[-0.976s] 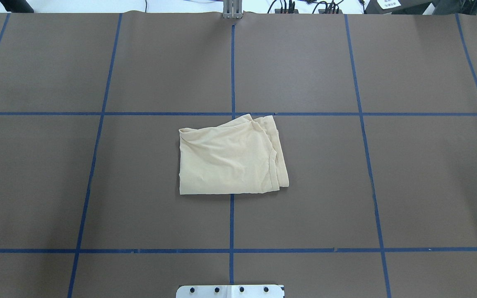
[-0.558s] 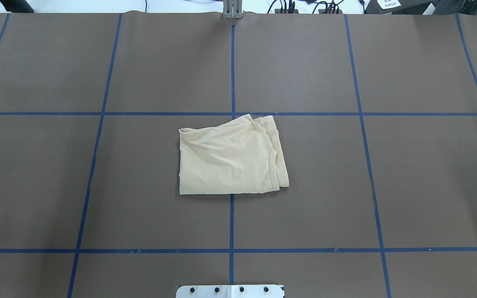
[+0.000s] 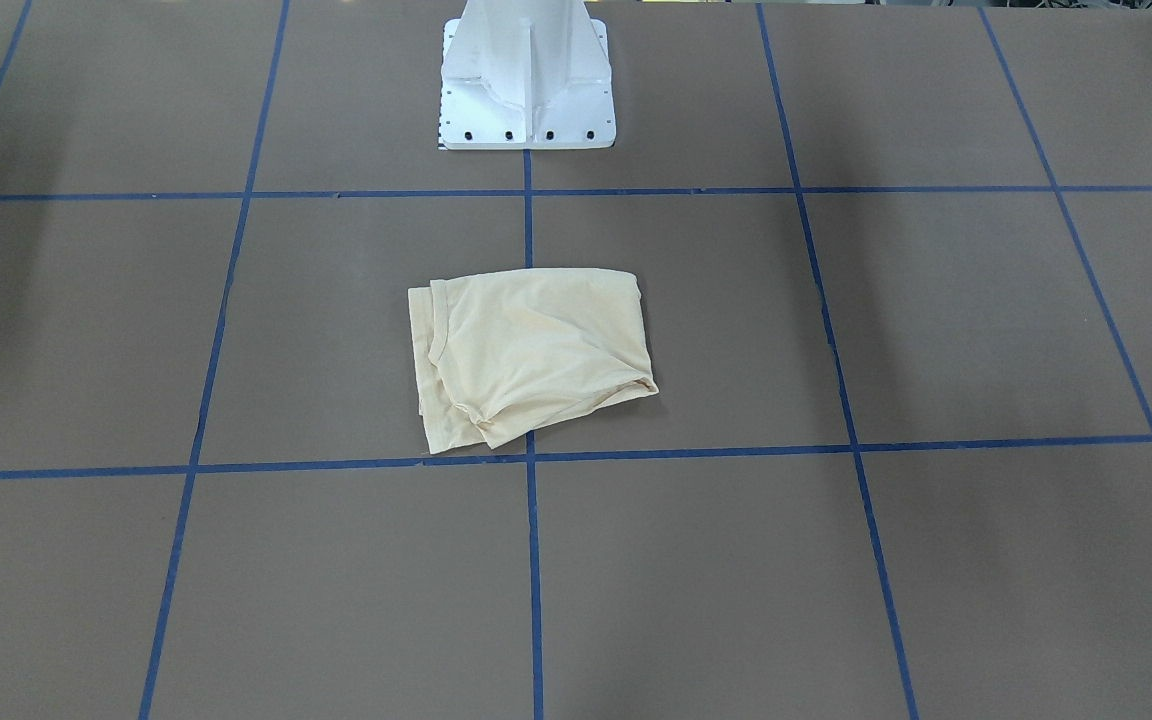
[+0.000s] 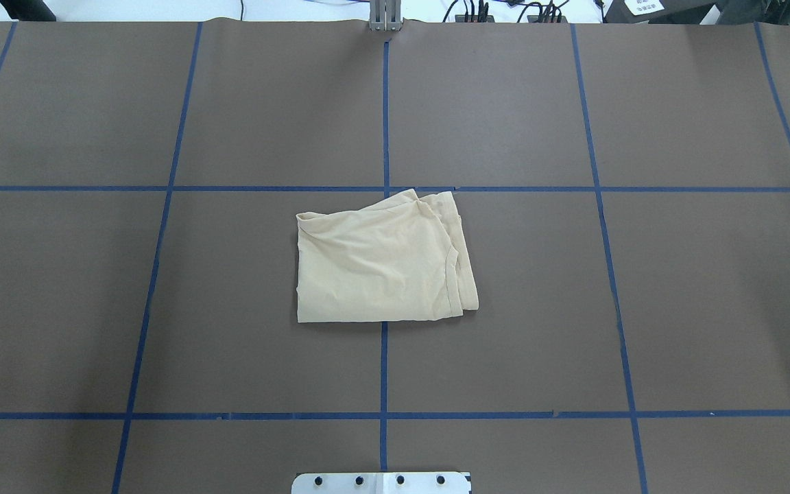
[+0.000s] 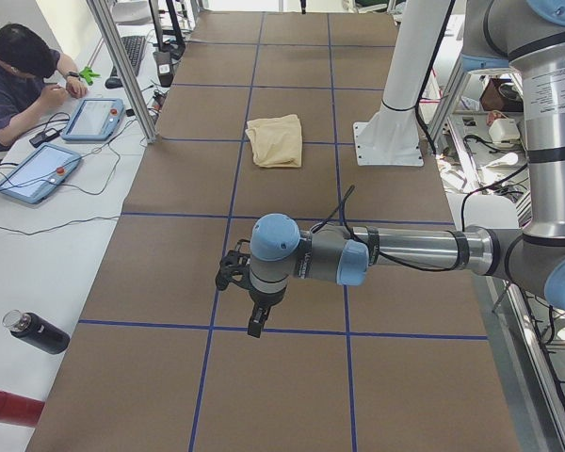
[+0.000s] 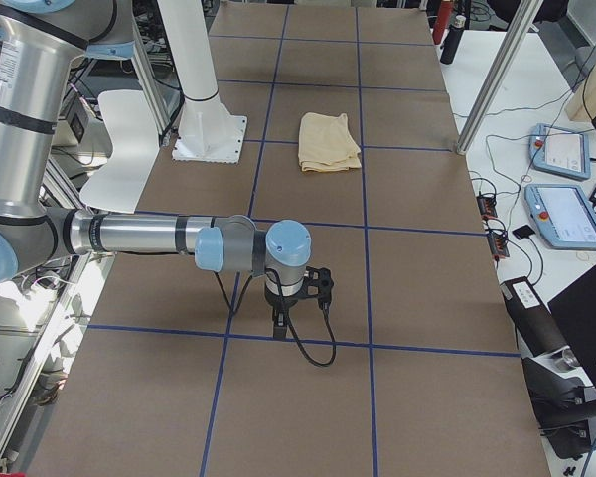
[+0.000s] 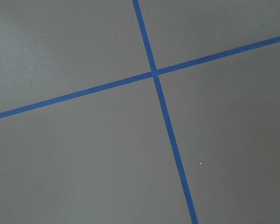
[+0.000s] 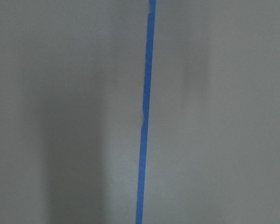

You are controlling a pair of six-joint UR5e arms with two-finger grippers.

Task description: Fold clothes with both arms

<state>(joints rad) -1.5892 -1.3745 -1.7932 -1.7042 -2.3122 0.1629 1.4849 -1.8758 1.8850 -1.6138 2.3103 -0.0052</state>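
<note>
The clothes (image 4: pixel 381 264) are one pale cream-yellow shirt, folded into a rough rectangle at the table's middle, with layered hems along its right edge. It also shows in the front-facing view (image 3: pixel 531 350) and small in both side views (image 5: pixel 275 139) (image 6: pixel 328 141). Nothing touches it. My left gripper (image 5: pixel 254 322) hangs over bare table far from the shirt, seen only in the left side view. My right gripper (image 6: pixel 280 323) hangs likewise at the other end, seen in the right side view and just at the top edge of the left side view. I cannot tell whether either is open or shut. Both wrist views show only brown table and blue tape.
Blue tape lines (image 4: pixel 384 363) divide the brown table into squares. The white pedestal base (image 3: pixel 526 80) stands at the robot's side of the table. A seated person (image 5: pixel 19 80) with tablets, and a bottle (image 5: pixel 38 334), are beside the table's far long edge.
</note>
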